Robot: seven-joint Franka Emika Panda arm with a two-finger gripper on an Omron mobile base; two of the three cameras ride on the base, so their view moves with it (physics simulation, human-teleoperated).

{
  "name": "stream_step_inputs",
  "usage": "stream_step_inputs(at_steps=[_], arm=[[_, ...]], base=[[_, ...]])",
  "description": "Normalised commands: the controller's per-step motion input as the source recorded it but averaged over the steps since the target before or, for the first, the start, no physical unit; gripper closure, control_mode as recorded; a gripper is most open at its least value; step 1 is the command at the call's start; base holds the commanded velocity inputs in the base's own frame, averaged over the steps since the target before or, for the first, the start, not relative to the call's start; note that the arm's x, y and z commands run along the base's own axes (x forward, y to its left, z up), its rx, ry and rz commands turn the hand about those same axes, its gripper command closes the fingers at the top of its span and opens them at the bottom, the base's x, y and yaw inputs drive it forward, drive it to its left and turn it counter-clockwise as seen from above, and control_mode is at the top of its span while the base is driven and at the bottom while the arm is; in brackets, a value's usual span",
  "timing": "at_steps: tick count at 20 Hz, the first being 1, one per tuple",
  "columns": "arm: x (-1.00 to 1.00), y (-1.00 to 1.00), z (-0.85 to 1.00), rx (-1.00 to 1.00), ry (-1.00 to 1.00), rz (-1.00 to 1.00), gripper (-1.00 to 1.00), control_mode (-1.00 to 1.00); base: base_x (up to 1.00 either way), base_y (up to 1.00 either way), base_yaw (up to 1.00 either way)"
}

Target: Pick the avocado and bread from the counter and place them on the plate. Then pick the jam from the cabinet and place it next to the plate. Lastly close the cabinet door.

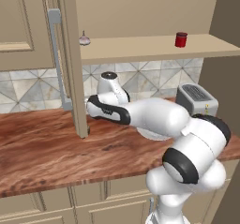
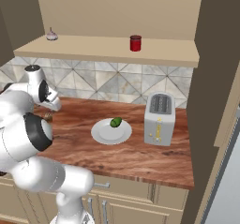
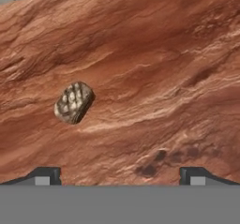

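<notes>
Wide-spread, the tool (image 3: 120, 176) hangs empty over the wood-grain tabletop (image 3: 164, 54), its two dark tips standing far apart at the bottom of the hand view and nothing between them. Left of their midline and well apart from both tips lies the bread (image 3: 74, 102), a small brown crusted chunk resting alone on the tabletop. In the right base view, going left to right, a garlic bulb (image 2: 52, 35) sits at the left end of the cabinet (image 2: 117, 49) shelf, the jam (image 2: 135, 43) stands farther along the same shelf, the avocado (image 2: 116, 122) already lies on the white plate (image 2: 105, 135), and a grey toaster (image 2: 160, 118) stands just beside the plate. The cabinet door (image 1: 70, 54) stands open, its grey bar handle (image 1: 56, 54) visible in the left base view. Judged from this, the bread pick is the step in hand: the tool needs to shift toward the chunk, centre over it, descend and close.
</notes>
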Motion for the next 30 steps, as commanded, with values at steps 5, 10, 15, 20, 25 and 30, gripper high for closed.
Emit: stream_step_inputs(at_steps=[5, 10, 15, 20, 25, 30], arm=[[0.28, 0.20, -0.06, 0.00, 0.01, -0.08, -1.00, -1.00], [0.27, 0.17, -0.18, 0.00, 0.09, -0.05, -1.00, -1.00], [0.21, 0.16, -0.22, 0.00, 0.11, -0.02, -1.00, -1.00], [0.25, 0.18, -0.20, 0.00, 0.10, -0.02, -1.00, -1.00], [0.25, 0.26, -0.18, 0.00, 0.07, -0.02, -1.00, -1.00], [0.29, 0.28, -0.27, -0.02, 0.09, -0.03, -1.00, -1.00]], base=[[0.00, 0.00, 0.00], [0.00, 0.00, 0.00], [0.00, 0.00, 0.00], [0.00, 0.00, 0.00], [0.00, 0.00, 0.00], [0.00, 0.00, 0.00]])
